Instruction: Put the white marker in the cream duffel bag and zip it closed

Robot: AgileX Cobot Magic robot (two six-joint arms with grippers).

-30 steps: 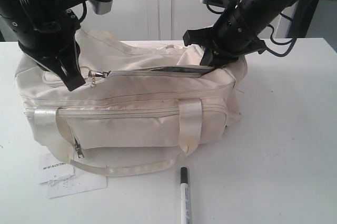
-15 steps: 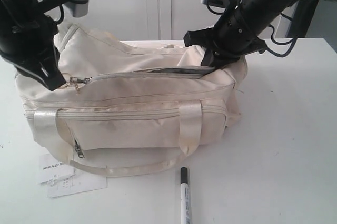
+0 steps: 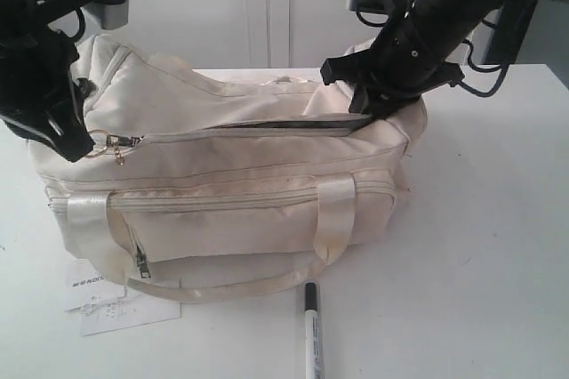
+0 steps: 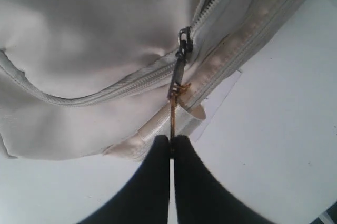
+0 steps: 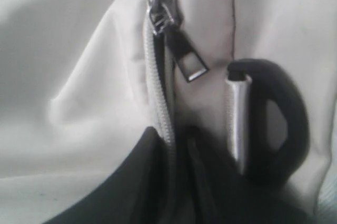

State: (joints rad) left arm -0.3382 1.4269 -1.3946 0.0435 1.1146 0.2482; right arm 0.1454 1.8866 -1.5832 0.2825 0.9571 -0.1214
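The left gripper (image 4: 172, 142), jaws fully closed, pinches the zipper pull (image 4: 174, 113) at the 9 o'clock end of the cream duffel bag (image 3: 240, 192). The right gripper (image 3: 380, 110) is at the bag's 2 o'clock end, and its jaw state cannot be determined. The white marker (image 3: 311, 330) lies on the table (image 3: 480, 245) at 6 o'clock, outside the bag.

One bag (image 3: 222, 174), one marker (image 3: 312, 336) (perhaps two tags (image 3: 120, 306)).

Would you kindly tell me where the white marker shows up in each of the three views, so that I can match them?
Exterior view: the marker lies on the table in front of the bag, at the bottom edge, black cap toward the bag.
Left wrist view: not in it.
Right wrist view: not in it.
Shared landmark: the bag's top zipper.
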